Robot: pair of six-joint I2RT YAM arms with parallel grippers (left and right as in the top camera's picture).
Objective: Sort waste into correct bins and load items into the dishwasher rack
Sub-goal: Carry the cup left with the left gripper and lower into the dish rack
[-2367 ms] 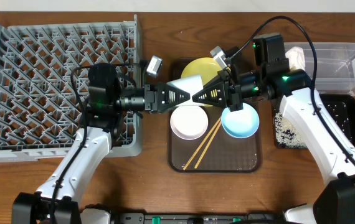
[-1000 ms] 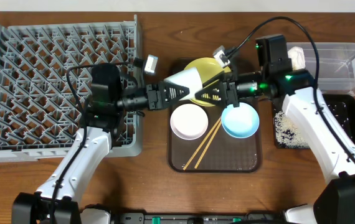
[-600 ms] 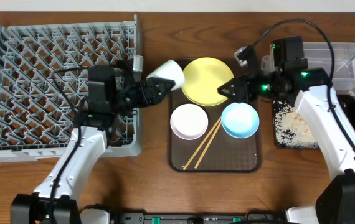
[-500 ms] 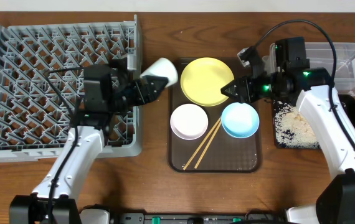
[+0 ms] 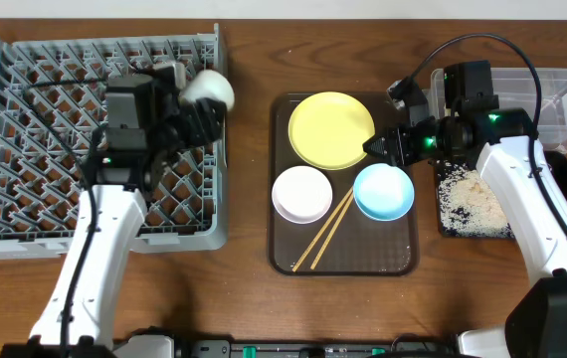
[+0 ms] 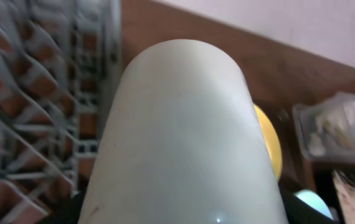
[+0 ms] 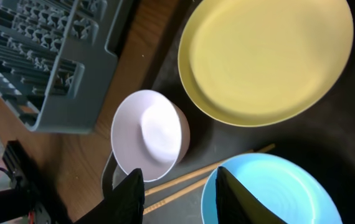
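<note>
Since a moment ago the left arm has carried the cup (image 5: pixel 211 89) off the middle of the bench and over to the rack (image 5: pixel 104 40), while the right arm has pulled back toward its own side. The left tool (image 5: pixel 196 114) is clamped on the cup, which now hangs over the rack's right-hand edge, lying on its side, not yet down among the pegs. From the left wrist the cup fills the middle of the view, so I cannot tell which way its mouth faces.

To my eye the step in hand is loading the cup. The next move calls for turning it mouth-down, lowering it between the pegs, and only then letting go.

Further right, the brown tray (image 5: pixel 363 261) holds the plate (image 5: pixel 331 129), the white bowl (image 5: pixel 301 194), the chopsticks (image 5: pixel 325 231) and the blue bowl (image 5: pixel 383 192), all waiting to be loaded. The right tool (image 5: pixel 375 146) hovers just beside the plate's right rim, its jaws partly apart and empty. At the far right sit the clear tub (image 5: pixel 552 99) and the black tray (image 5: pixel 552 189), with crumbs (image 5: pixel 468 204) in the tray.

No brand, label or writing can be read on anything here.
</note>
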